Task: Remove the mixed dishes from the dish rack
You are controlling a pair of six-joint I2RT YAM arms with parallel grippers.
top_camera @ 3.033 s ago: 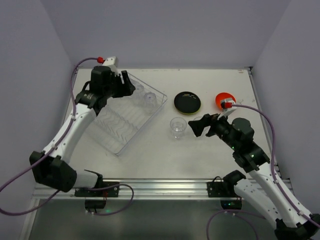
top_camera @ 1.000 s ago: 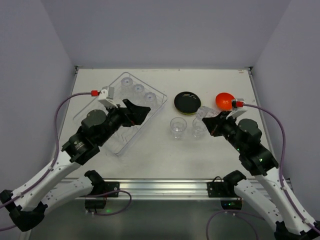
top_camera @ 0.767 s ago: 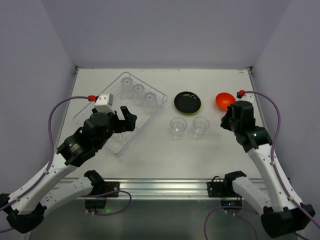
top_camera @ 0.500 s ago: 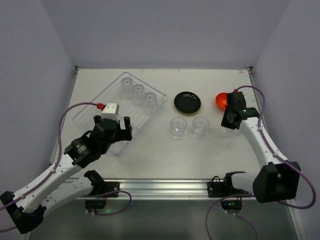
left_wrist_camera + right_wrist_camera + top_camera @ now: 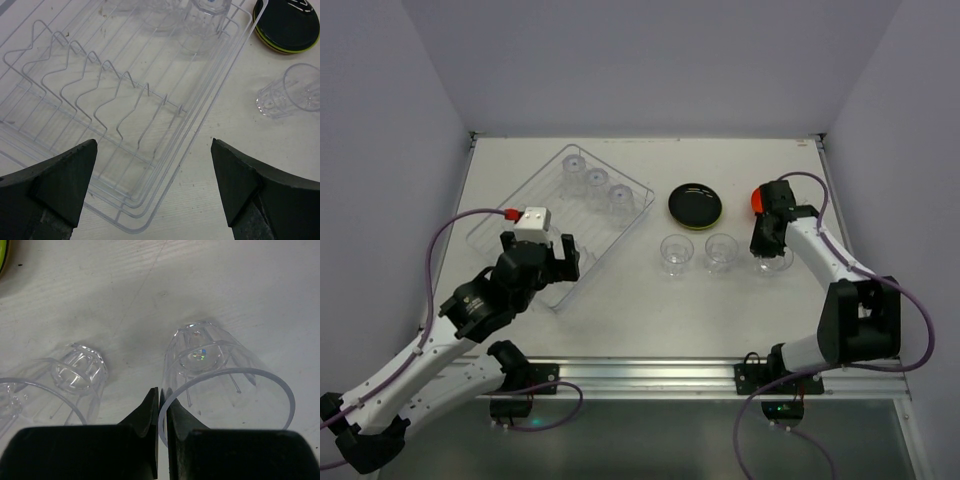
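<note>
The dish rack (image 5: 525, 235) lies at the left with three clear cups (image 5: 596, 180) in its far end. My left gripper (image 5: 565, 262) hangs open over the rack's near corner (image 5: 150, 210), its jaws wide apart and empty. Two cups (image 5: 676, 253) (image 5: 721, 251) stand on the table. Right of them, my right gripper (image 5: 760, 245) is shut on the rim of a third clear cup (image 5: 225, 385), upright with its base at the table. The black plate (image 5: 695, 203) rests on the lime-green plate (image 5: 280, 47). The orange-red bowl (image 5: 757, 201) shows only as a sliver behind the right wrist.
Walls close the table on the left, back and right. A metal rail (image 5: 640, 372) with both arm bases runs along the near edge. The rack's plate prongs (image 5: 100, 95) hold nothing.
The right arm swung right and came down beside the two standing cups, a cup in its jaws. The left arm drew back from the rack's far end to its near corner, still open.
</note>
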